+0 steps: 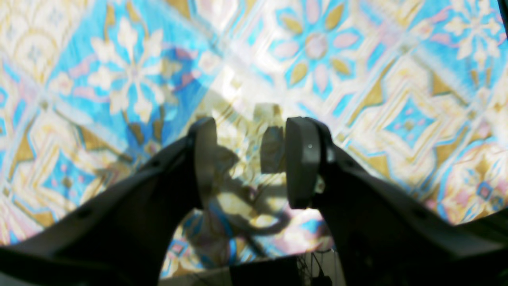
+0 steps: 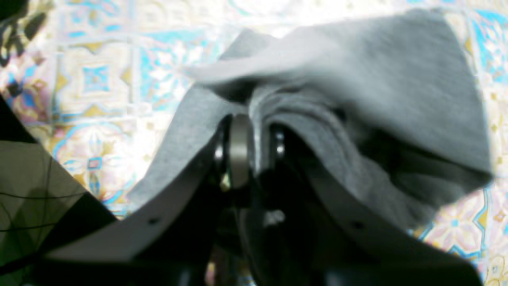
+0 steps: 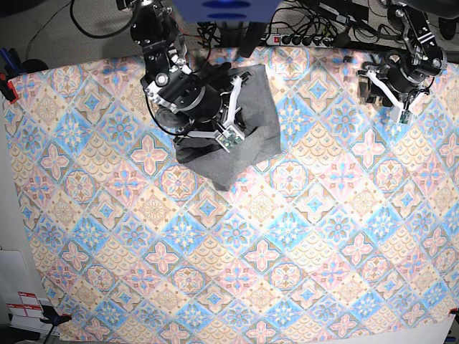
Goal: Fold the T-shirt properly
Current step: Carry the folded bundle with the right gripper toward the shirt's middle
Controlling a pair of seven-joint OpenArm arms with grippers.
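While my right gripper [image 2: 254, 147] is clamped on a bunched fold of the T-shirt [image 3: 247, 122], my left gripper [image 1: 250, 159] hangs apart, empty.
Soft, light, floppy knit; I'd take hems or corners. Base view shows it lying near the top middle on the tablecloth [image 3: 287, 236]; my left wrist view shows only pattern.

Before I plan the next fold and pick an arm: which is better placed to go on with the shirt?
Right. Its tool is already shut on a bunch of the shirt. The left tool hangs open over bare tablecloth, far from the shirt.
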